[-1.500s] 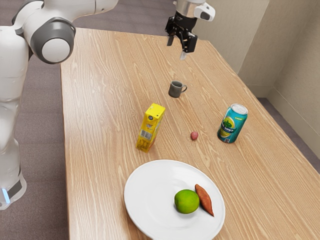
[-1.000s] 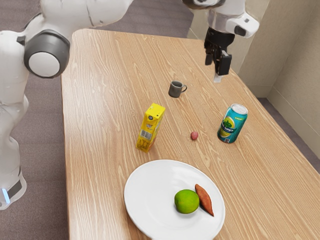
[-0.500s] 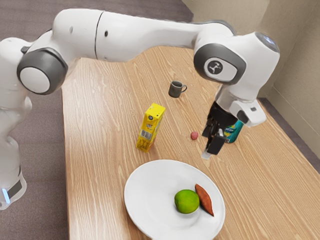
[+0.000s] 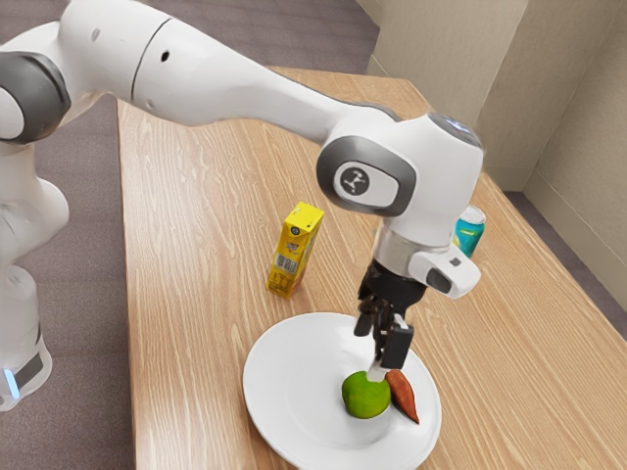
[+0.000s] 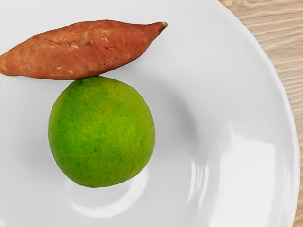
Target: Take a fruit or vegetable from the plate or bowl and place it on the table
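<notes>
My gripper (image 4: 371, 354) is over the white plate (image 4: 279, 392), just above the green lime (image 4: 366, 397), with its fingers apart and nothing held between them. On the plate, the reddish-brown sweet potato (image 4: 403, 396) lies beside the lime. In the wrist view the lime (image 5: 102, 132) is large, and the sweet potato (image 5: 85, 49) lies along one side of it on the plate (image 5: 251, 113). Part of the sweet potato is behind the gripper in the exterior view.
A yellow carton (image 4: 295, 251) stands on the wooden table (image 4: 201, 264) beyond the plate, toward the exterior view's upper left. The teal can (image 4: 470, 232) is partly covered by my arm at the exterior view's right.
My arm has swung from the table's far end to the plate and come down over the lime. It now covers the mug and the small red item seen earlier. Lime and sweet potato have not moved.
</notes>
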Controlling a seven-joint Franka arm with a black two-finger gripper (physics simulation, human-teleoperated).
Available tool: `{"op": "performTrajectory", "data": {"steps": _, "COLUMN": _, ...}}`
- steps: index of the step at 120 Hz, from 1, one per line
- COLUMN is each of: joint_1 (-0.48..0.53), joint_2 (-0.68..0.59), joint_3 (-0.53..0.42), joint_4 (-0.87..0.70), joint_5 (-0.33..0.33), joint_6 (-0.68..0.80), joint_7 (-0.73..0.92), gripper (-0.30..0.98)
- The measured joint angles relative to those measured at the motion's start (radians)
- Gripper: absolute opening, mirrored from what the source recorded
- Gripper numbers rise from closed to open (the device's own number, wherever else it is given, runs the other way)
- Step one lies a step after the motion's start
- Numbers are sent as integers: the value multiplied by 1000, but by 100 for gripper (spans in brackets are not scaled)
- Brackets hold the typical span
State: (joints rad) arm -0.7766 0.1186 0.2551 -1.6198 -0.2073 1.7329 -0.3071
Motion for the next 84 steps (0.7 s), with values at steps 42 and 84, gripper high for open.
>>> {"op": "performTrajectory", "data": {"steps": 42, "joint_1": -11, "joint_2": -1, "joint_3": 10, "joint_4": -90, "joint_5": 10, "joint_6": 87, "joint_7": -191, "gripper": 69}}
{"op": "performTrajectory", "data": {"steps": 84, "joint_1": -23, "joint_2": 3, "joint_3": 17, "joint_4": -109, "joint_5": 31, "joint_6": 96, "joint_7": -207, "gripper": 69}}
